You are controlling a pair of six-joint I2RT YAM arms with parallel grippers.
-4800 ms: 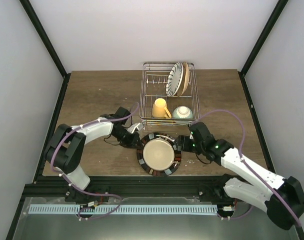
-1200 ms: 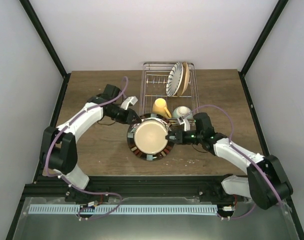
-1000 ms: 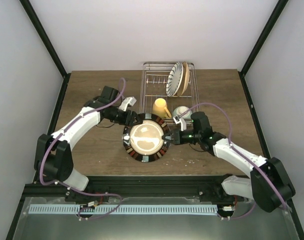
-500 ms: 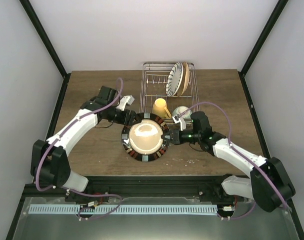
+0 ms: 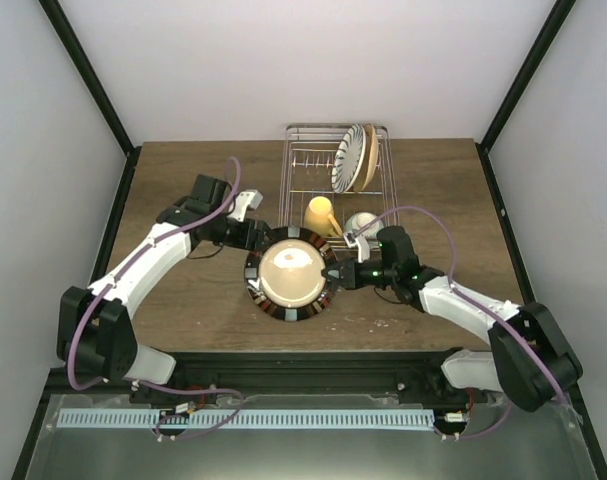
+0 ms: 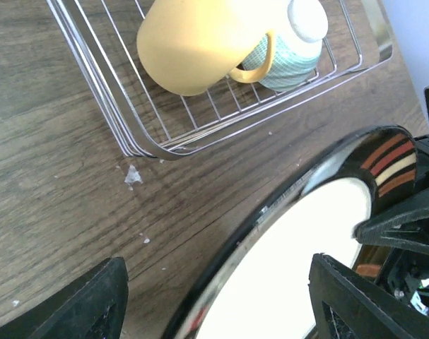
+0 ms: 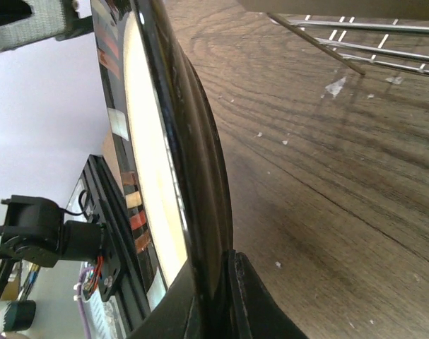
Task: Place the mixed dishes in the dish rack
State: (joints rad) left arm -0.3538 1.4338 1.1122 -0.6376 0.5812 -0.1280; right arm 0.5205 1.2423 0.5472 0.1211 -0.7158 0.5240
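A dark-rimmed plate [image 5: 291,272] with a cream centre and patterned edge is held off the table, tilted up, just in front of the dish rack [image 5: 288,190]. My right gripper [image 5: 339,272] is shut on its right rim; the right wrist view shows the plate [image 7: 157,141] edge-on, pinched in that gripper [image 7: 218,296]. My left gripper [image 5: 260,236] is open at the plate's upper left. In the left wrist view the plate's rim [image 6: 271,212] passes between its spread fingers [image 6: 87,311] without touching them. The rack holds a yellow mug [image 5: 321,215], a pale-teal bowl [image 5: 361,222], a striped plate [image 5: 349,157] and an orange plate [image 5: 370,155].
The rack's near-left wire corner [image 6: 140,145] lies close ahead of my left gripper, with the mug [image 6: 200,42] and bowl [image 6: 295,49] just inside. Small white crumbs [image 6: 133,175] dot the wood. A black rail [image 5: 283,372] runs along the table's near edge.
My left gripper has opened off the plate's rim and its arm has drawn slightly left. The plate stays in my right gripper, nudged a little toward the rack.
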